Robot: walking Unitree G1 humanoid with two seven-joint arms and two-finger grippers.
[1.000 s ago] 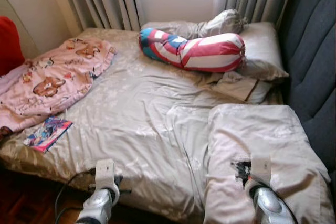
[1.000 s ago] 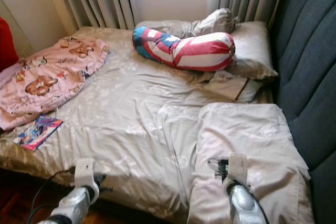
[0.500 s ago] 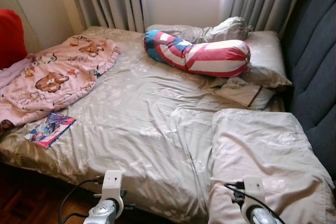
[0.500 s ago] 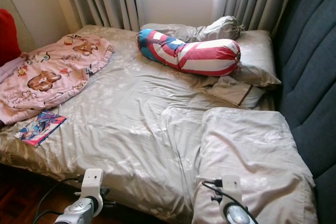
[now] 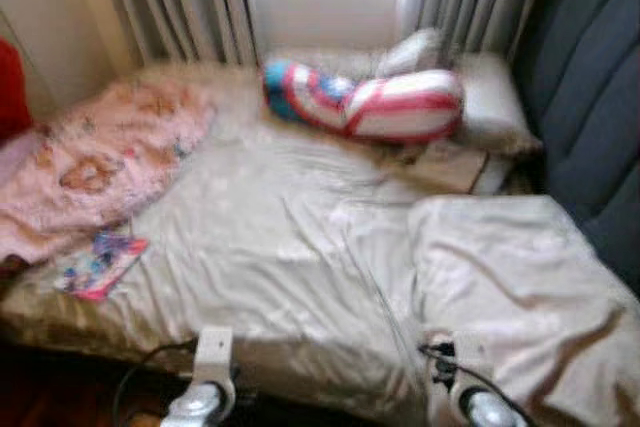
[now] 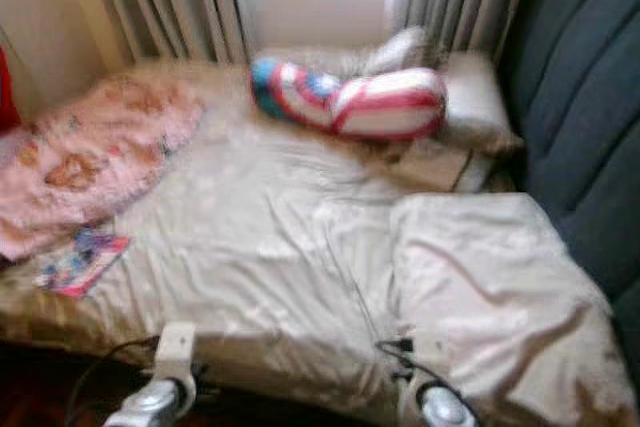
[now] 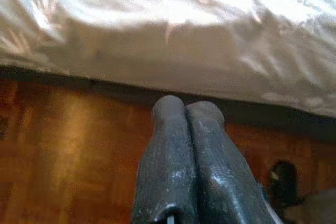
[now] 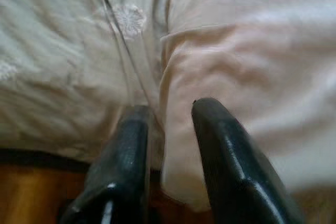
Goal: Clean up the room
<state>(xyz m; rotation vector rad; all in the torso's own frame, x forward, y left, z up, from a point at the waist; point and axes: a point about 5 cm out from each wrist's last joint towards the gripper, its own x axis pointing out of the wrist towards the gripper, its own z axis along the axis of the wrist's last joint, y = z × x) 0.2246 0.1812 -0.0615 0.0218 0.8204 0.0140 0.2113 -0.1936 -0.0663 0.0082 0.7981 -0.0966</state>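
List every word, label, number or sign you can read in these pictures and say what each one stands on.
None can be read.
Colourful booklet near the foot of the bed: its cover is printed, but any lettering on it is too blurred to read.
Pink bear-print blanket: pictures, no legible words.
Striped bolster pillow: red, white and blue bands, no text visible.

blanket (image 5: 95, 162) left on bed (image 5: 290, 247), bolster (image 5: 365, 107) behind

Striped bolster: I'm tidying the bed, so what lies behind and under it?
Behind the striped bolster lies a grey bundle; a pillow sits partly beneath. What's directly underneath is hidden.
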